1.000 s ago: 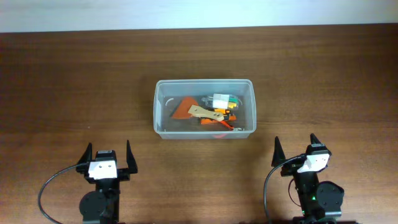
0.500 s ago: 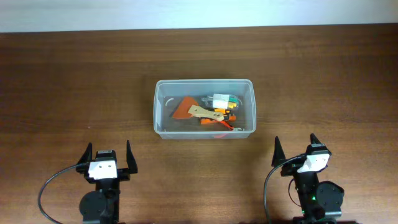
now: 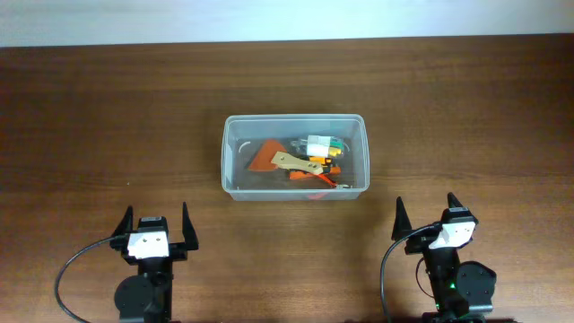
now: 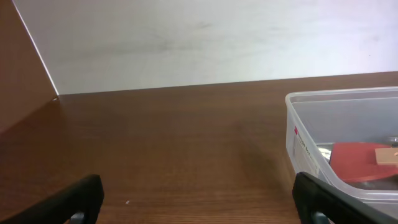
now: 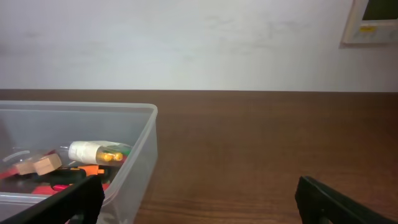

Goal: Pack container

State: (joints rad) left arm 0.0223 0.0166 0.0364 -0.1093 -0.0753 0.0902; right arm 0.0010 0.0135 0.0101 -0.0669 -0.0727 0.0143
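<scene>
The clear plastic container stands at the middle of the table. Inside lie an orange scraper, a wooden-handled tool, a small clear case of yellow-green bits and orange-black tools. It shows at the right edge of the left wrist view and at the left of the right wrist view. My left gripper is open and empty near the front edge, left of the container. My right gripper is open and empty near the front edge, to its right.
The brown wooden table runs back to a white wall. A wall panel shows at the top right of the right wrist view.
</scene>
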